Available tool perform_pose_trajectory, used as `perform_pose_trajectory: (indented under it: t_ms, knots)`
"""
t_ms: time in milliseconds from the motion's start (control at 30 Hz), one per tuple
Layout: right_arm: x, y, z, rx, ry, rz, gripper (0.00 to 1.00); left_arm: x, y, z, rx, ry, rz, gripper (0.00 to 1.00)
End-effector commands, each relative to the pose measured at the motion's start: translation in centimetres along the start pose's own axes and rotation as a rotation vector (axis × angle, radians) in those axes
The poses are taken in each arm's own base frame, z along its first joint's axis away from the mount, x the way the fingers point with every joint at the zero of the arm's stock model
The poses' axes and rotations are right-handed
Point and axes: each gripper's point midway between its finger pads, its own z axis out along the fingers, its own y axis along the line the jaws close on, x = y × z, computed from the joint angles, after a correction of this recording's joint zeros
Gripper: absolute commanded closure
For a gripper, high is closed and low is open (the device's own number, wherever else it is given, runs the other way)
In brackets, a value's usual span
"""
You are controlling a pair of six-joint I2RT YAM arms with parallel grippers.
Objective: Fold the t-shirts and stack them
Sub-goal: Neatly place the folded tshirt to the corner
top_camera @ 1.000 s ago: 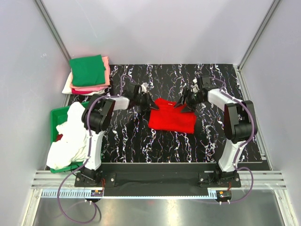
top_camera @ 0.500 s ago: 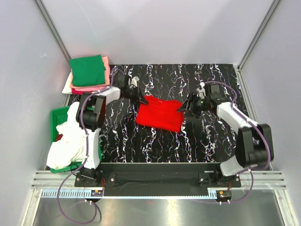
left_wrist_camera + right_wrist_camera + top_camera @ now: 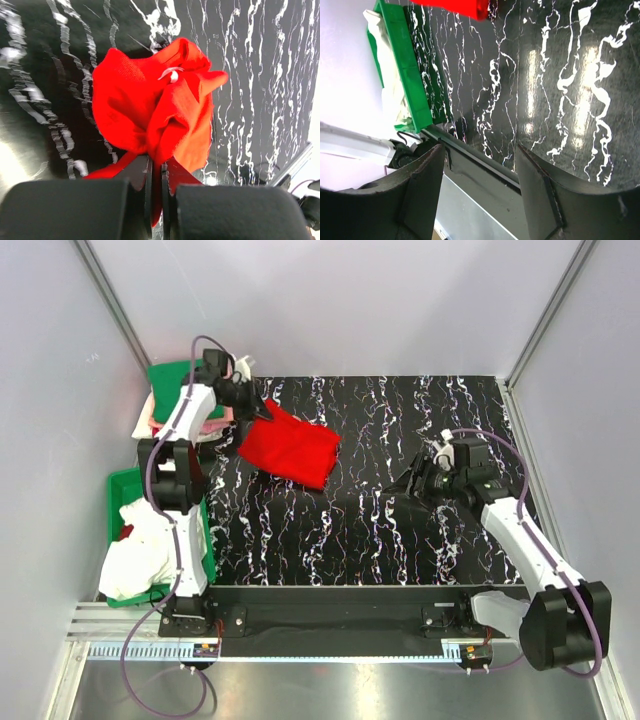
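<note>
Top external view: the left gripper [image 3: 252, 410] is stretched to the far left part of the black white-veined tabletop [image 3: 400, 420]. The bright red soft cloth t-shirt [image 3: 292, 444] trails from its tip toward the right and the near side as a folded slab. Whether the shirt rests on the table or hangs just above it, I cannot tell. Just beyond and left of this gripper sits a stack of folded cloth tees [image 3: 165, 375], a green one on top.

In the left wrist view the jaws are pressed together on a bunch of the red cloth. The rest bulges ahead of the tips, with a white neck label [image 3: 171, 75] showing.

The right gripper [image 3: 420, 483] hovers over bare table, well apart from the red shirt. Its fingers [image 3: 425, 190] are spread with nothing between them. Far ahead and to its left stands a green plastic bin [image 3: 406, 70] holding crumpled white cloth [image 3: 382, 60].
</note>
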Motion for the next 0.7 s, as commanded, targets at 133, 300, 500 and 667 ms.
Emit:
perform_pose_trajectory:
  t_ms: [133, 300, 500, 667]
  knots:
    - [1.9, 0.0, -0.8, -0.013, 0.042, -0.013, 0.34, -8.0, 0.5, -5.1, 0.013, -0.187, 0.072, 1.00]
    - [2.4, -1.2, -0.7, 0.021, 0.058, -0.031, 0.34, -11.4, 1.2, -8.3, 0.012, -0.317, 0.064, 1.00]
    - [3.2, -3.1, 0.2, 0.070, 0.093, -0.022, 0.34, -14.1, 0.8, -11.2, 0.060, -0.407, 0.060, 1.00]
    - [3.6, -4.3, 1.0, 0.091, 0.111, -0.003, 0.34, -15.4, -0.1, -13.7, 0.087, -0.454, 0.067, 1.00]
